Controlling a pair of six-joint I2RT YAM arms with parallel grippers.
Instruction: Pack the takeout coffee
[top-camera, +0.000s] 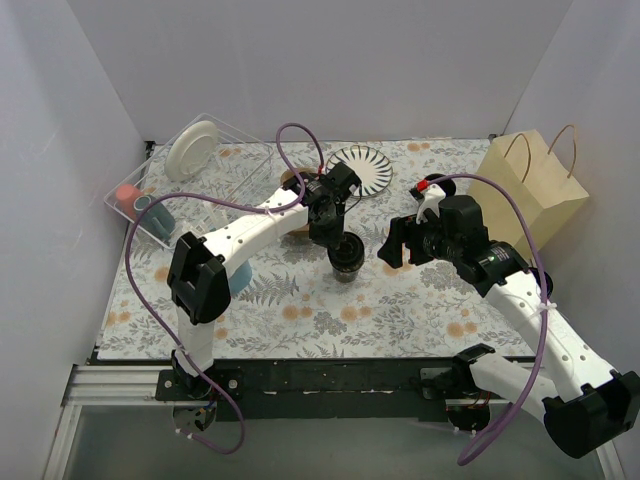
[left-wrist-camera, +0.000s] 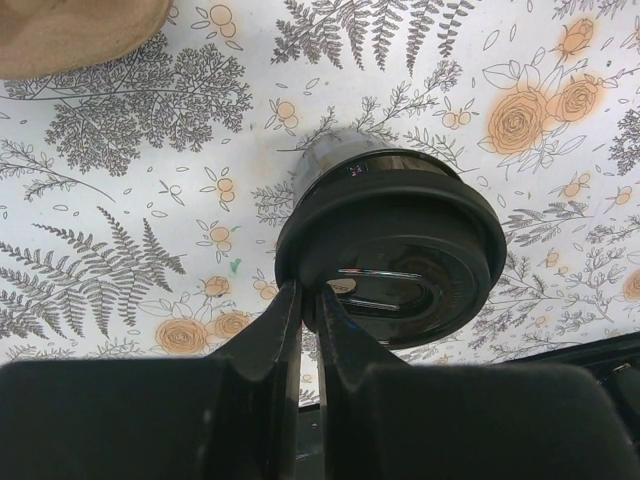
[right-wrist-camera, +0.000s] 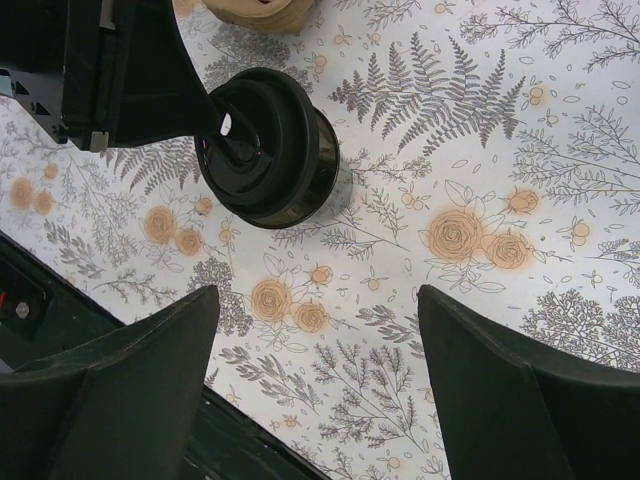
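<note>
A takeout coffee cup (top-camera: 346, 260), dark with a round black lid, is near the middle of the floral cloth. My left gripper (top-camera: 335, 238) is shut on the lid's rim; in the left wrist view its fingertips (left-wrist-camera: 308, 295) pinch the near edge of the lid (left-wrist-camera: 400, 240). The cup (right-wrist-camera: 285, 150) is upright, and I cannot tell whether its base touches the cloth. My right gripper (top-camera: 398, 246) stands wide open just right of the cup, with only cloth between its fingers (right-wrist-camera: 318, 300).
A brown paper bag (top-camera: 530, 190) stands upright at the right. The brown cardboard carrier (left-wrist-camera: 80, 35) lies behind the left arm. A striped plate (top-camera: 362, 168) lies at the back. A clear dish rack (top-camera: 170, 190) with a white plate is at the back left.
</note>
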